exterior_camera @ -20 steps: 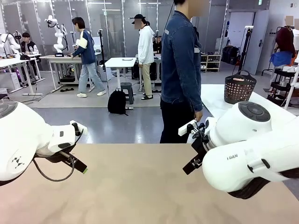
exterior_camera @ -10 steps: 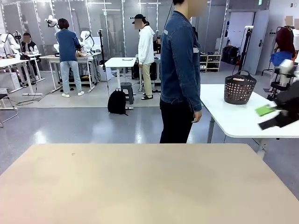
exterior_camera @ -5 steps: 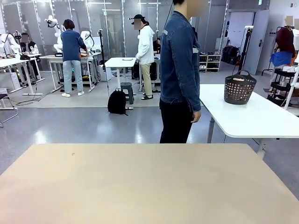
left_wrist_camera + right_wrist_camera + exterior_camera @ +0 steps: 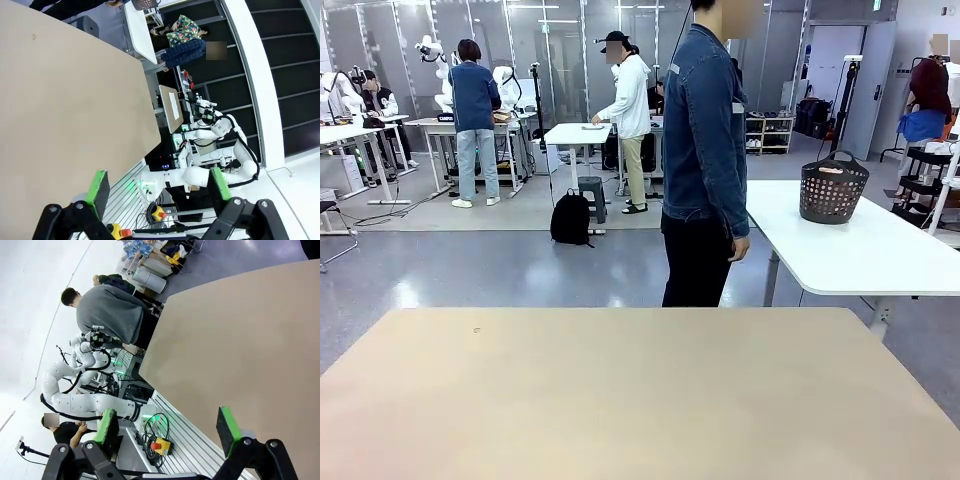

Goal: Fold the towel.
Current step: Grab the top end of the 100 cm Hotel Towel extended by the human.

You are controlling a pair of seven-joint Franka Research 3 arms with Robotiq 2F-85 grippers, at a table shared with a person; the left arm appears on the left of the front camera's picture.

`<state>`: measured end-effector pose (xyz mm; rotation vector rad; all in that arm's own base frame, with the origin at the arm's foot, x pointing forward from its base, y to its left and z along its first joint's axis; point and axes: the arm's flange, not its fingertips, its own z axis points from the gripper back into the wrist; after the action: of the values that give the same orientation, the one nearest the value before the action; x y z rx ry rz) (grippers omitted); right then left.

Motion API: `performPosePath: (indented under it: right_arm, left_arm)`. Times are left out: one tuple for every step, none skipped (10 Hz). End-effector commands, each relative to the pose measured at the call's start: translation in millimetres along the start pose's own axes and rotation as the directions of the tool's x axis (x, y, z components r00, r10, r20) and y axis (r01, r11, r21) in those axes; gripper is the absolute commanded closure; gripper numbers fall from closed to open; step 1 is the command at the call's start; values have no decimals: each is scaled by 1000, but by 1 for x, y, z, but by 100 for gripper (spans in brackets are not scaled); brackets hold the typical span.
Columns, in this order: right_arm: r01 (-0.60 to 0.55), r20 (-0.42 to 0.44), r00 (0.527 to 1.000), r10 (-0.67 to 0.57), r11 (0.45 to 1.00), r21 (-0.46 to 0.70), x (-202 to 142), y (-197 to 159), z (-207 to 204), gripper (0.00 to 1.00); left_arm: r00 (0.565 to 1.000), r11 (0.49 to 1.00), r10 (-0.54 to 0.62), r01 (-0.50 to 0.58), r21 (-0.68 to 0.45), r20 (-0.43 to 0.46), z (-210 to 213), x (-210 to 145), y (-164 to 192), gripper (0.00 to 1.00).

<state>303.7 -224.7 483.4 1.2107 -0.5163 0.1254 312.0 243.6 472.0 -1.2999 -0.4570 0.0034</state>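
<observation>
The towel shows as a small pale pink patch (image 4: 831,170) inside the rim of the black basket (image 4: 833,192), too small for any detail. The basket stands on a white side table beyond my tan table (image 4: 620,400). In the left wrist view my left gripper (image 4: 159,186) is open, its green pads wide apart with nothing between them, off the tan table's (image 4: 60,100) edge. In the right wrist view my right gripper (image 4: 167,427) is open too and holds nothing, over the near edge of the tan table (image 4: 240,340).
A person in a denim jacket (image 4: 708,150) stands at the far side of my table, turned sideways with arms down. The white side table (image 4: 840,250) lies at the far right. A person in a grey top (image 4: 112,312) is beside the table's edge in the right wrist view.
Both arms have pulled back out of the front view; a second ago the right gripper was a blur at the right edge. The person in denim has barely moved.
</observation>
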Motion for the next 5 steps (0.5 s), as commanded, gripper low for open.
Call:
performPosePath:
  right_arm:
    - [-6, 16, 1000, 6, 1000, 14, 1, 2, 2, 0]
    - [-6, 16, 1000, 6, 1000, 14, 1, 2, 2, 0]
    - [-6, 16, 1000, 6, 1000, 14, 1, 2, 2, 0]
    - [-6, 16, 1000, 6, 1000, 14, 1, 2, 2, 0]
    - [-6, 16, 1000, 6, 1000, 14, 1, 2, 2, 0]
  left_arm:
    - [1000, 1000, -11, 11, -16, -8, 2, -1, 0, 0]
    - [1000, 1000, -11, 11, -16, -8, 2, -1, 0, 0]
    - [1000, 1000, -11, 11, -16, -8, 2, -1, 0, 0]
    - [1000, 1000, -11, 11, -16, -8, 2, -1, 0, 0]
    - [1000, 1000, -11, 11, -16, -8, 2, -1, 0, 0]
